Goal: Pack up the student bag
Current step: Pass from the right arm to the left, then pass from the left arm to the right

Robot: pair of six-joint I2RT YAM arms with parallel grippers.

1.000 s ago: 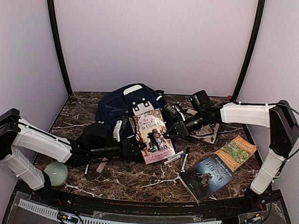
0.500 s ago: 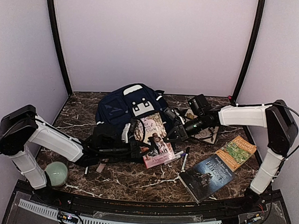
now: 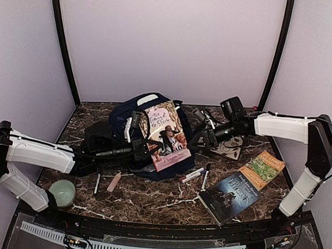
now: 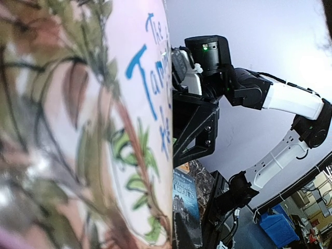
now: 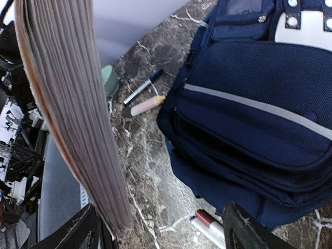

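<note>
From above, you have the student bag [image 3: 121, 121] lying on the desk [image 3: 151, 204] just past centre, toward 12 o'clock. A pink-covered book [image 3: 166, 136] is raised and tilted over the bag's 3 o'clock half. Your left tool [image 3: 137, 142] is clamped on the book's 9 o'clock edge. Your right tool [image 3: 203, 140] sits just beside the opposite edge.

The right wrist view gives you what the overhead one cannot. That tool's jaws stand wide apart, and the book's grey page block hangs close by one finger. Beyond it lies the bag's navy front pocket with its pale stripe. A marker [image 5: 142, 87] and a pink tube [image 5: 148, 105] lie side by side on the desk off the bag's corner.

The left wrist view is almost filled by the book's cover, with its blue lettering and leafy drawing. Only a bit of one of its own fingers shows there. Past the cover's edge you see the right tool facing it.

The overhead view shows you these:
- A green candle [image 3: 62, 191] at 8 o'clock.
- A dark book [image 3: 229, 196] and a green-and-orange book [image 3: 261, 167] at 4 o'clock.
- Three pens [image 3: 192, 175] between the bag and the dark book.
- A flat card [image 3: 231, 149] under the right arm at 2 o'clock.

The desk is dark brown marble with white veins. Pale lilac walls [image 3: 169, 47] enclose it, with black posts [image 3: 62, 48] at the far corners.
</note>
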